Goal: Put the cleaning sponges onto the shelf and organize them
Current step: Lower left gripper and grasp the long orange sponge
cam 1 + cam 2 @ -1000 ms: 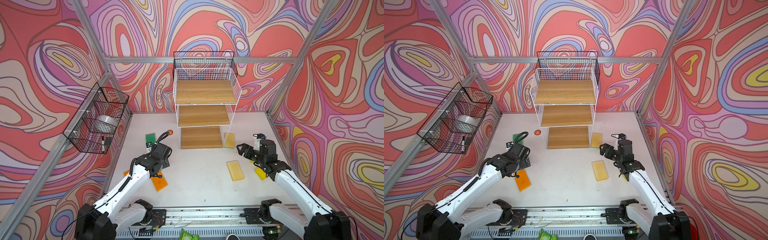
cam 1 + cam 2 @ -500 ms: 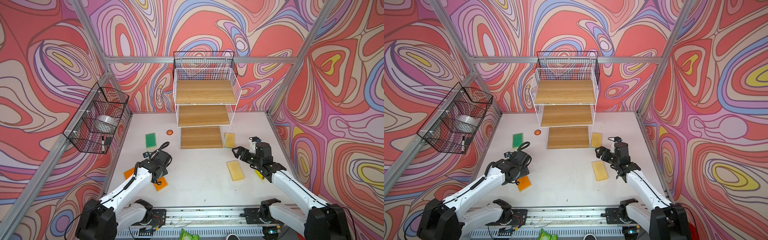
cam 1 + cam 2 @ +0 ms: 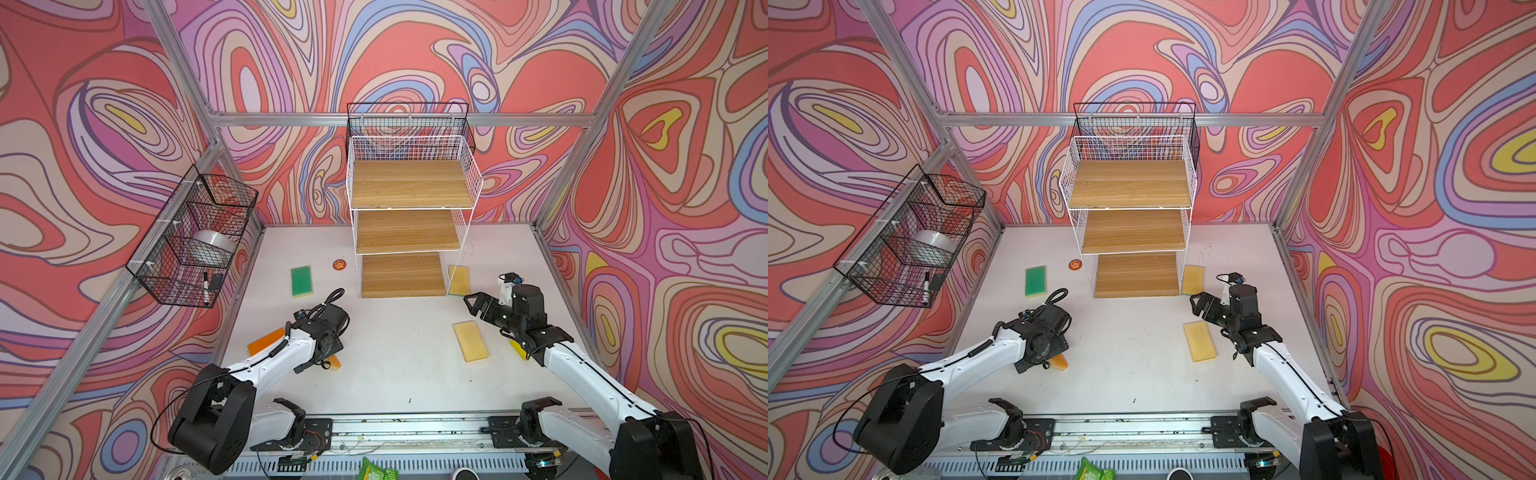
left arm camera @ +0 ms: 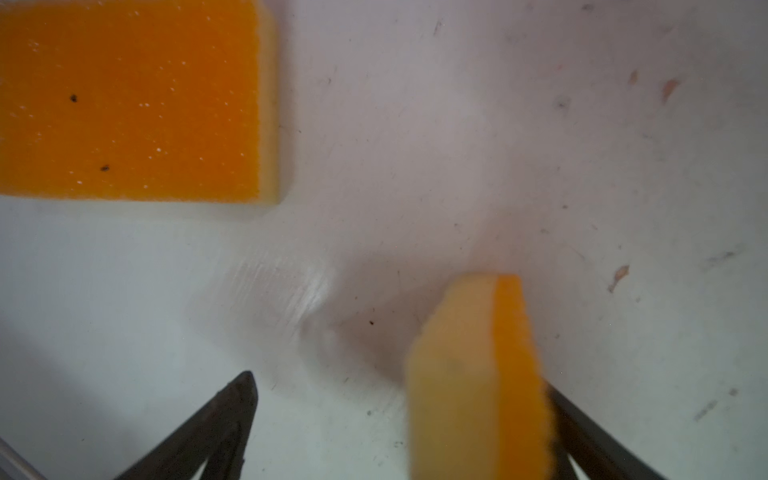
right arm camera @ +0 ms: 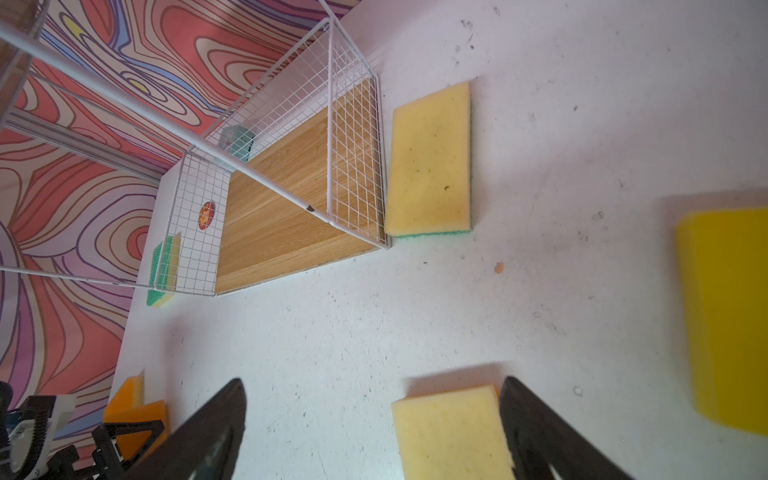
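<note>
Sponges like these should be light, soft and springy, so a gentle pinch across the short width at mid-length ought to suit. Six show, all on the worktop point(image 3: 395, 374) and none on the shelf point(image 3: 409, 232). A flat orange sponge point(image 4: 129, 99) lies ahead of the left jaws, and a tipped orange sponge point(image 4: 478, 374) stands between them, seemingly against one finger. A near pale sponge point(image 5: 453, 432) lies below the right jaws, a far pale sponge point(image 5: 430, 158) ahead, touching the shelf, and a bright yellow sponge point(image 5: 727, 316) to one side. A green sponge point(image 3: 301, 281) is well beyond the left jaws. Both pairs stand wide, gripping nothing.
</note>
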{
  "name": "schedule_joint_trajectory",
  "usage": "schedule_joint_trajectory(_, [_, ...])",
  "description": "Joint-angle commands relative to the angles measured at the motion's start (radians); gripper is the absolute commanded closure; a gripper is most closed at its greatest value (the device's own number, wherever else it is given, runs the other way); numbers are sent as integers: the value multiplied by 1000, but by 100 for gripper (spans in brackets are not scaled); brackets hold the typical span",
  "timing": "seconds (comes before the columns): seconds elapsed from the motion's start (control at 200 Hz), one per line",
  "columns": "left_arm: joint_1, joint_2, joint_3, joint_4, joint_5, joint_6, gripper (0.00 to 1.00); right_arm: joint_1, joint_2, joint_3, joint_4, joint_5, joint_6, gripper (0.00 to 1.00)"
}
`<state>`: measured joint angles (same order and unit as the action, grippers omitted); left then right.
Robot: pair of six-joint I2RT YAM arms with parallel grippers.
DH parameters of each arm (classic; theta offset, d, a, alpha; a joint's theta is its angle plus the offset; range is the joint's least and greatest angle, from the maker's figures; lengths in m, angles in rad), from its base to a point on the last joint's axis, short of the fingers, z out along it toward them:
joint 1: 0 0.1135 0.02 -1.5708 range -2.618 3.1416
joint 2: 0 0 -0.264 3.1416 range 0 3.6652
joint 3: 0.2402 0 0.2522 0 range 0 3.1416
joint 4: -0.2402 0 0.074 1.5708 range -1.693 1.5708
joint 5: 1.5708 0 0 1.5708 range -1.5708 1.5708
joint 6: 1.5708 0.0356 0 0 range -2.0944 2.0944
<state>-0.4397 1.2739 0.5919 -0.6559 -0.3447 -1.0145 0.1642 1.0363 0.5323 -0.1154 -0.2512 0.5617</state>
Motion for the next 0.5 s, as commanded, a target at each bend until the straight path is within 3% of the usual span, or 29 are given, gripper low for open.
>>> schedule_joint_trajectory(0.0, [-2,18,-25,47,19,-35,2,3,-9,-9,5,6,-12,2])
schedule_joint_trajectory(0.215, [-4,-11,-38,86,24,-32,21,4,-11,-8,-1,9,-17,2])
schedule_joint_trajectory(0.396, [-13,-23,-25,131,51,-10,62,5,-14,-2,-16,14,-23,3])
schedule_joint_trajectory(0.496, [-37,-5,2,152,68,14,77,5,-22,2,-27,11,-25,3])
